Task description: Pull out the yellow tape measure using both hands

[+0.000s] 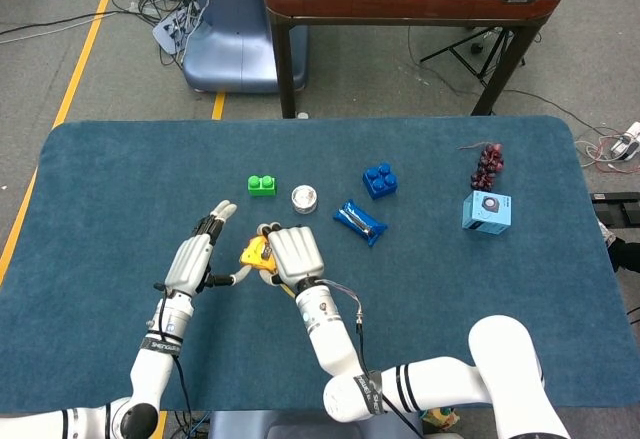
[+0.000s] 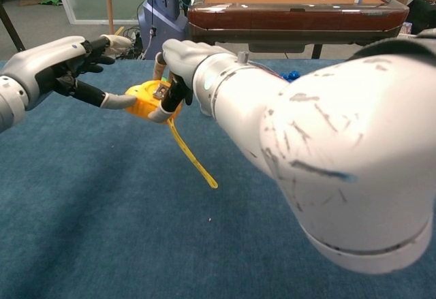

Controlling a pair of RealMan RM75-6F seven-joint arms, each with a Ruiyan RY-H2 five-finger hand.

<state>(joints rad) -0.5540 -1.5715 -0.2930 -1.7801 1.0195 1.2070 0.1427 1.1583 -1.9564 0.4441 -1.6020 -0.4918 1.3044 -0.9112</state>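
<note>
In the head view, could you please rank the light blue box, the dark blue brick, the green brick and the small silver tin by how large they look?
Largest to smallest in the head view:
1. light blue box
2. dark blue brick
3. green brick and small silver tin: these look about alike, so I would not rank one over the other.

Blue-clothed table (image 1: 120, 179); blocks (image 1: 262, 186); box (image 1: 487, 211)

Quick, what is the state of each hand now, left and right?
Left hand: open, fingers spread, thumb tip touching the yellow tape measure.
Right hand: holding the yellow tape measure, its blade hanging out below.
</note>
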